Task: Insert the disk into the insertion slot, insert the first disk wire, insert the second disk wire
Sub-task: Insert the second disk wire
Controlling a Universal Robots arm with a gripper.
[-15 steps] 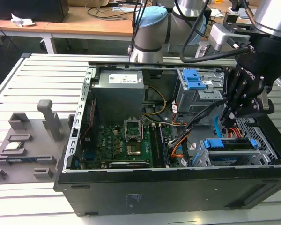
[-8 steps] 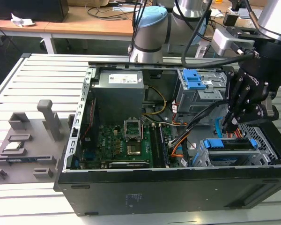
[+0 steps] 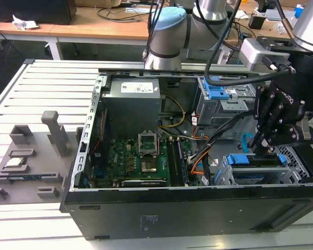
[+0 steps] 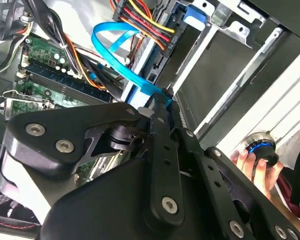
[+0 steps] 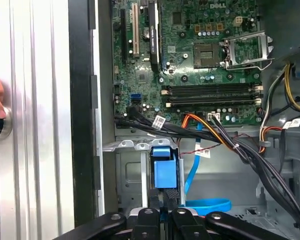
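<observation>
The first wrist view shows the disk [image 5: 165, 167] already seated in the insertion slot [image 5: 132, 172], its blue carrier end facing outward between the slot's perforated metal walls. Just beside the disk, the second disk wire [image 5: 202, 202] runs down as a flat light-blue strip and curls into a loop on the cage floor; in the second wrist view the same cable [image 4: 115, 47] arcs over and comes down to the tips of the gripper [image 4: 162, 97], whose slim fingers [image 4: 159, 117] are drawn close together right at the plug end of the cable, though whether they actually pinch it cannot be told. Above the disk in that view, the first disk wire [image 4: 145, 20] lies as a bundle of orange, red and black strands. In the exterior view the gripper [image 3: 261, 143] hangs directly over the disk [image 3: 253, 161] at the near corner of the open computer case [image 3: 161, 213]. Farther from the disk, the motherboard [image 5: 190, 55] fills the case floor. A person's hand [image 4: 252, 162] rests on a round knob outside the case.
</observation>
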